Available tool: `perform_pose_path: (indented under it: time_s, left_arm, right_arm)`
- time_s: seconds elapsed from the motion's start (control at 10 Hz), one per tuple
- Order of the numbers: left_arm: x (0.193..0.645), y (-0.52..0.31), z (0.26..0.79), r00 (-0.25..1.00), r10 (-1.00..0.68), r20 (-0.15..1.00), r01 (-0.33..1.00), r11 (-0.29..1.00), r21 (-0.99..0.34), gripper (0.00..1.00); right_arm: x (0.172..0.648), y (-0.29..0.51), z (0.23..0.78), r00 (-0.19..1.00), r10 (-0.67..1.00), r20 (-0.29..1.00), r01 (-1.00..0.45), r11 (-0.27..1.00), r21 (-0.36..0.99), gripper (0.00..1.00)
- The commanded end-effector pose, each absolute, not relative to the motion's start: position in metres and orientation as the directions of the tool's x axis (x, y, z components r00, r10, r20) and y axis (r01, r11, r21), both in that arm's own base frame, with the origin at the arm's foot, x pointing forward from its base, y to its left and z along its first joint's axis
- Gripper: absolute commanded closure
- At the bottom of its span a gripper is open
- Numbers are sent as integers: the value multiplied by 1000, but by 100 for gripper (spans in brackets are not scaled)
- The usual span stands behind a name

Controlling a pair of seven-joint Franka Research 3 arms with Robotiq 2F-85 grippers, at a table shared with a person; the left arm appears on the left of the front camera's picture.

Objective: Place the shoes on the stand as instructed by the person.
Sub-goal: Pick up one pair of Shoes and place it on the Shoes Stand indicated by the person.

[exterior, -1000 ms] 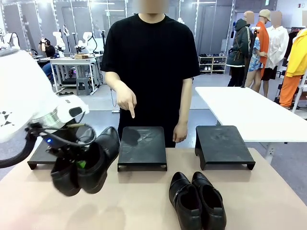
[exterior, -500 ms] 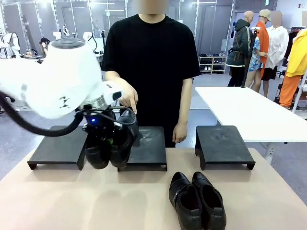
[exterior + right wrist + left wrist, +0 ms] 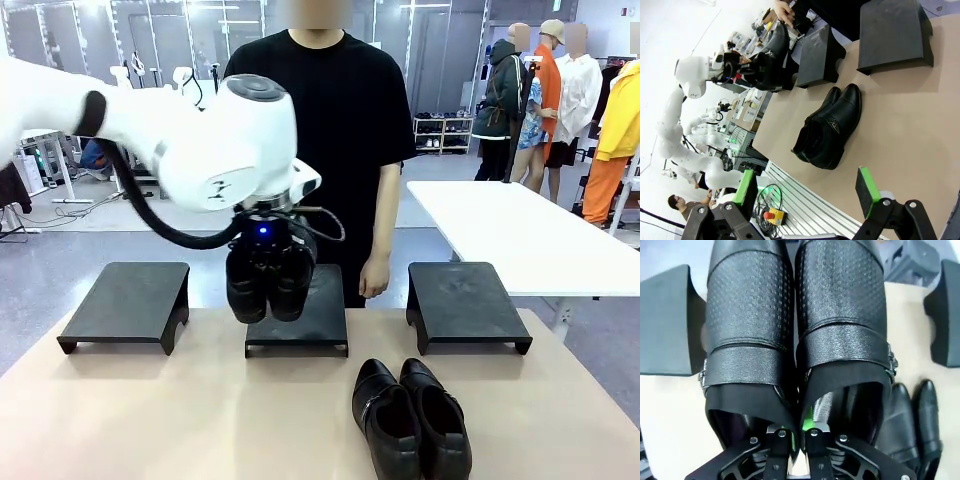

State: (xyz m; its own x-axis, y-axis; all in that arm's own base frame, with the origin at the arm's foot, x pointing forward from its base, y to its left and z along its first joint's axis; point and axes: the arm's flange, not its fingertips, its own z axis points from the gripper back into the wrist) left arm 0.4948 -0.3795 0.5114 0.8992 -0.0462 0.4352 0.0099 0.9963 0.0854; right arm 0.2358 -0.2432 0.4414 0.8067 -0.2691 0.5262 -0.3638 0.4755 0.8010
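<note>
Shoes, held pair (image 3: 268,288): side by side, toes toward person, long axis nearer level, hanging over front-left part of middle stand (image 3: 320,318). Gripped at heel openings by left end effector (image 3: 801,416), clenched on the adjoining inner walls. Second pair (image 3: 410,420) flat on counter (image 3: 150,420), toes toward person (image 3: 320,130), just before middle and right stands. Right end effector (image 3: 807,192) released, holding nothing.
</note>
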Motion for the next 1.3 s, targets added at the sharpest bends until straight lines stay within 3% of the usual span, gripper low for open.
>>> perform_pose_path:
  time_s: [0.0, 0.5, 1.2]
  left_arm:
    - [527, -416, 514, 901, 3, 433, -50, 994, 96, 93]
    - [567, -423, 461, 893, -49, 448, 21, 998, 67, 93]
    - [586, -415, 429, 891, -70, 449, 37, 996, 83, 93]
  right_arm:
    - [236, -244, 442, 792, -270, 547, -387, 470, 793, 0]
    - [236, -244, 442, 792, -270, 547, -387, 470, 793, 0]
    - [236, -244, 442, 792, -270, 547, -387, 470, 793, 0]
